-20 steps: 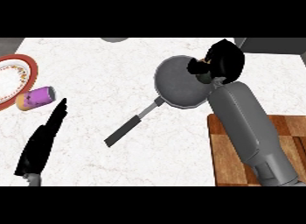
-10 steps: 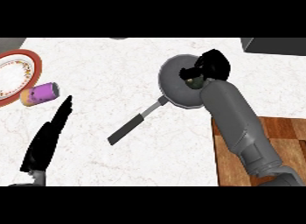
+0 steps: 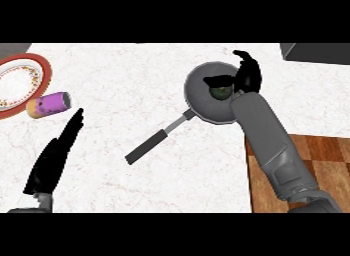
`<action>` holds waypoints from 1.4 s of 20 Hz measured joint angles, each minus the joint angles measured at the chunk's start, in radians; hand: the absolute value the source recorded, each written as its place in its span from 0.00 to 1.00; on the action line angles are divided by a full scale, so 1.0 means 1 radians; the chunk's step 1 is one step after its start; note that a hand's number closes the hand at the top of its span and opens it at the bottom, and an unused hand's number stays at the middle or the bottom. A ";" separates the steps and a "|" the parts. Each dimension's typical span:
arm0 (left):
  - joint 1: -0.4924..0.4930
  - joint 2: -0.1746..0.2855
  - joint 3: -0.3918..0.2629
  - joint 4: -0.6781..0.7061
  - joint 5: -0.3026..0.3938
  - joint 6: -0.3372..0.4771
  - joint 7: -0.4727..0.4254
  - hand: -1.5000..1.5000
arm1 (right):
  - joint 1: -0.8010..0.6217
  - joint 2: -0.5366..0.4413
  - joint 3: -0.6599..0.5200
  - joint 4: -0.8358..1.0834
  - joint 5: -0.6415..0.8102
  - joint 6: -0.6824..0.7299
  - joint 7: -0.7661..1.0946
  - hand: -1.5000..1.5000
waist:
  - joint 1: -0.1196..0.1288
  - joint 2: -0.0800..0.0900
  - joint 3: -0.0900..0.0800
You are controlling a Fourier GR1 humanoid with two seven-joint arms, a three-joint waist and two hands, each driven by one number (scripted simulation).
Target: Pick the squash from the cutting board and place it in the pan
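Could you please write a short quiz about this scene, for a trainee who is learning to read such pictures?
1. True or false: the squash shows inside the rim of the pan, right beside the right hand.
2. What lies next to the plate? A) a purple cup on its side; B) a fork; C) a glass bowl.
3. Fill in: the pan's handle points toward the view's lower ____, while the cutting board is at the lower right.

Key: 1 true; 2 A; 3 left.
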 measured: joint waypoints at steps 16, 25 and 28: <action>0.056 0.004 0.043 -0.012 0.011 0.002 0.000 0.50 | 0.122 -0.031 -0.217 -0.138 -0.228 -0.305 -0.366 0.00 | -0.070 -0.032 -0.002; 0.085 0.008 0.073 -0.025 0.010 -0.001 0.009 0.50 | 0.483 -0.061 -0.141 -0.504 -0.269 -0.159 -0.401 0.00 | -0.106 -0.046 -0.004; 0.082 0.005 0.080 -0.018 0.008 -0.002 0.006 0.50 | 0.618 -0.065 -0.105 -0.670 -0.271 -0.105 -0.356 0.00 | -0.110 -0.046 -0.005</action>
